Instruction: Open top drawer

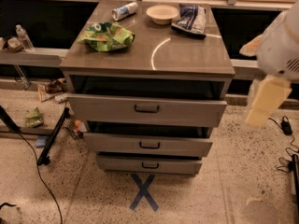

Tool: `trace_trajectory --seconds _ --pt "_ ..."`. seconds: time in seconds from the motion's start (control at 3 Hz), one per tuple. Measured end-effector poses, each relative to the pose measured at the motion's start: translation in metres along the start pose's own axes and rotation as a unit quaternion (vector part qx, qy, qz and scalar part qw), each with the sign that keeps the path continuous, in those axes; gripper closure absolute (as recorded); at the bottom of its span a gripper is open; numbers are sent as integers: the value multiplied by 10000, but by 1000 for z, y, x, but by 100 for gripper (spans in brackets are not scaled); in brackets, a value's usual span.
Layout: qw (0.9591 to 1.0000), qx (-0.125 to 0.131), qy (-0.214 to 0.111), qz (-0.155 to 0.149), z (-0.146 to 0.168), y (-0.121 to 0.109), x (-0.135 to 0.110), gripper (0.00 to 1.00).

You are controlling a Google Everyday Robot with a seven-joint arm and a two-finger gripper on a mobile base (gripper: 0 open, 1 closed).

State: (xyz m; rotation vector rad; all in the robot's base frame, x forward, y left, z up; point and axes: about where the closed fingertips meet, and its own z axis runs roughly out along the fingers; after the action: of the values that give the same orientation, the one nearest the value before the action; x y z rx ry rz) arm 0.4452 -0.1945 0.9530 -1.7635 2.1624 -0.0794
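Note:
The top drawer [187,112] is the widest of three grey drawers in a grey cabinet. It stands pulled out a little, with a dark gap above its front, and has a small dark pull handle [147,108] at front centre. My gripper [262,107], white with a pale yellow tip, hangs at the right edge of the view. It is to the right of the cabinet, level with the top drawer's front, and apart from it.
The middle drawer [187,146] and bottom drawer [177,165] also stand slightly out. On the cabinet top [187,55] lie a green chip bag [107,35], a can [125,10], a bowl [162,14] and a blue bag [189,18]. A blue X [144,192] marks the floor. A black stand leg [53,136] is at the left, and cables [287,125] at the right.

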Motion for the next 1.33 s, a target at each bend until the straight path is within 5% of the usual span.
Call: trace_trajectory --seconds 0.67,1.0,1.33 --pt "9967 223 -345 -707 136 19 -53 0" --pt "9966 263 -357 -698 130 17 -54 0" --pt "9958 19 -395 -821 164 24 -67 0"
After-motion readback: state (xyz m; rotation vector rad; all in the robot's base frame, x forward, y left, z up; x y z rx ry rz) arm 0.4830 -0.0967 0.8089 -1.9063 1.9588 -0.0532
